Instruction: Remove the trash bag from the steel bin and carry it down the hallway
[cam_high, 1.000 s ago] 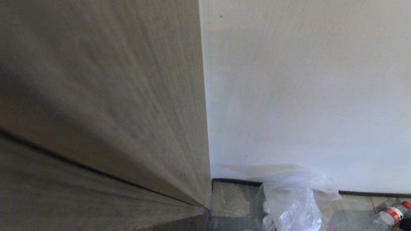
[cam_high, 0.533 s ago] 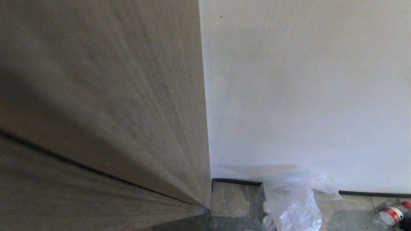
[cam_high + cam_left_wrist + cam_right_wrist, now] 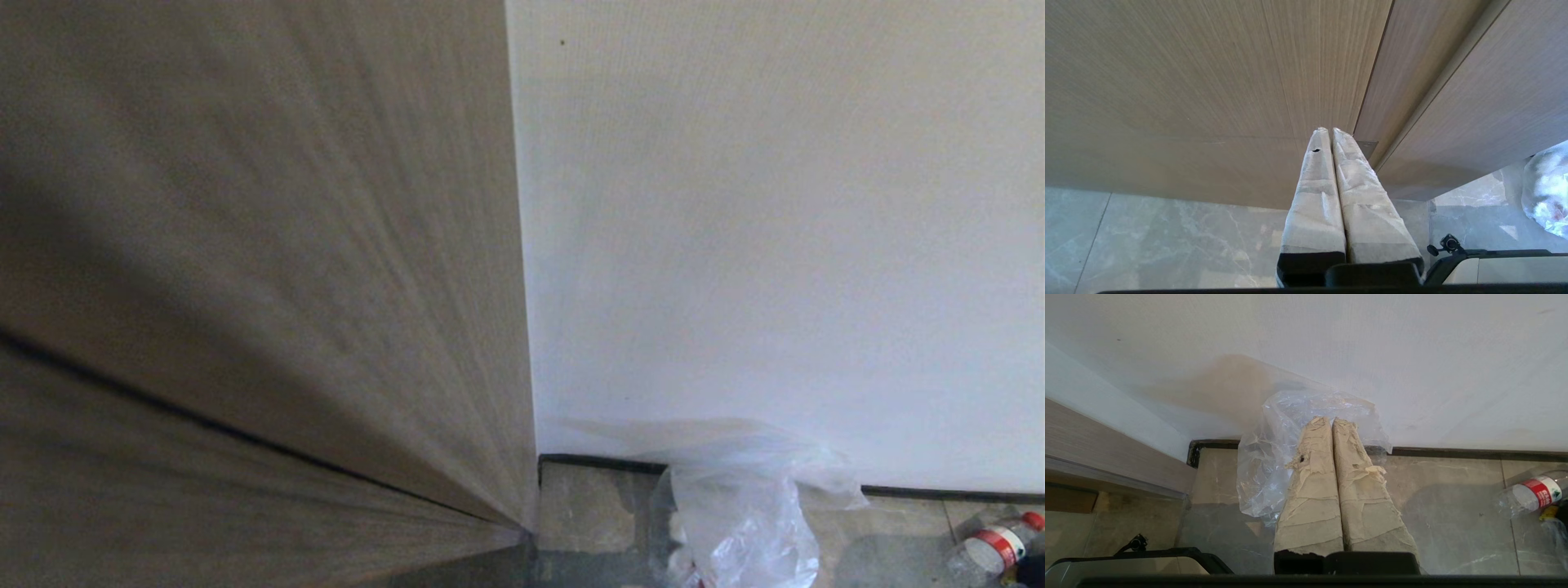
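Observation:
The trash bag [image 3: 739, 510], thin clear crinkled plastic, rests on the floor against the white wall and black baseboard at the lower middle of the head view. In the right wrist view its film [image 3: 1274, 457] spreads around and behind the tips of my right gripper [image 3: 1332, 421]. That gripper's tape-wrapped fingers are pressed together on nothing. The bag's fuller part [image 3: 1549, 190] shows at the edge of the left wrist view. My left gripper [image 3: 1329, 131] is shut and empty, pointing at a wooden panel. The steel bin is out of view. The hallway floor [image 3: 1453, 506] is beige marble-look tile.
A tan wooden door panel [image 3: 245, 269] fills the left half of the head view, very close. The white wall [image 3: 775, 229] stands straight ahead. A crushed plastic bottle with a red label [image 3: 1000, 545] lies on the tiles at the right.

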### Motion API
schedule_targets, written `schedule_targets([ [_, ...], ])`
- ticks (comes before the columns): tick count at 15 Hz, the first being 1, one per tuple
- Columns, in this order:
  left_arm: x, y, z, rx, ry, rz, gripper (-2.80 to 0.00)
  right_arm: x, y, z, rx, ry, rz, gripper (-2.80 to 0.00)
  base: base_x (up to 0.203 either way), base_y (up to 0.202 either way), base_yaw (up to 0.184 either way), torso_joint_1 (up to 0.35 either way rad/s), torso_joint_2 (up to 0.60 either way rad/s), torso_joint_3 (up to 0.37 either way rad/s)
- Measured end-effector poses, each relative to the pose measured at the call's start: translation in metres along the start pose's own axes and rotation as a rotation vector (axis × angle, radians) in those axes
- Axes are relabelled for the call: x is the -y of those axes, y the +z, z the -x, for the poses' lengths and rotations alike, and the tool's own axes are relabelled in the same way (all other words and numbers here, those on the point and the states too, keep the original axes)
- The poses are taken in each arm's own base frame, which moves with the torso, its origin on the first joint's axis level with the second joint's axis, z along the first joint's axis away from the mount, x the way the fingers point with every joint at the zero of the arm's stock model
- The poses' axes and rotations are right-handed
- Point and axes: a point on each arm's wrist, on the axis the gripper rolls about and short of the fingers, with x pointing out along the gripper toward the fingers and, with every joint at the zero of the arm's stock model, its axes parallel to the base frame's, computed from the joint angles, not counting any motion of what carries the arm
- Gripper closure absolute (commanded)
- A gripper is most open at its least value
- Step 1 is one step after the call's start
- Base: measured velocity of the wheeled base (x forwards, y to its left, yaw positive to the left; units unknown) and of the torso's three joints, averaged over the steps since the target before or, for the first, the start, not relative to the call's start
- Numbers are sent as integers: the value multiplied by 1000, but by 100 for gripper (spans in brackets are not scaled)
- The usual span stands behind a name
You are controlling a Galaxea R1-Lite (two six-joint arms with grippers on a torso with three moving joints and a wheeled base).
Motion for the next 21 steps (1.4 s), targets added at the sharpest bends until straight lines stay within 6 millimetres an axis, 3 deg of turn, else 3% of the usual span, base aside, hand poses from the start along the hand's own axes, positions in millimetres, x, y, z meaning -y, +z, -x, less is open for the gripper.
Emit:
schedule_targets([
  [15, 0, 0, 0, 0, 0, 3, 0, 0, 0, 0, -1, 2, -1, 0, 0, 0, 0, 0, 0, 2],
  [21, 0, 0, 0, 0, 1, 3, 0, 0, 0, 0, -1, 1, 0, 0, 0, 0, 0, 2, 4, 164],
])
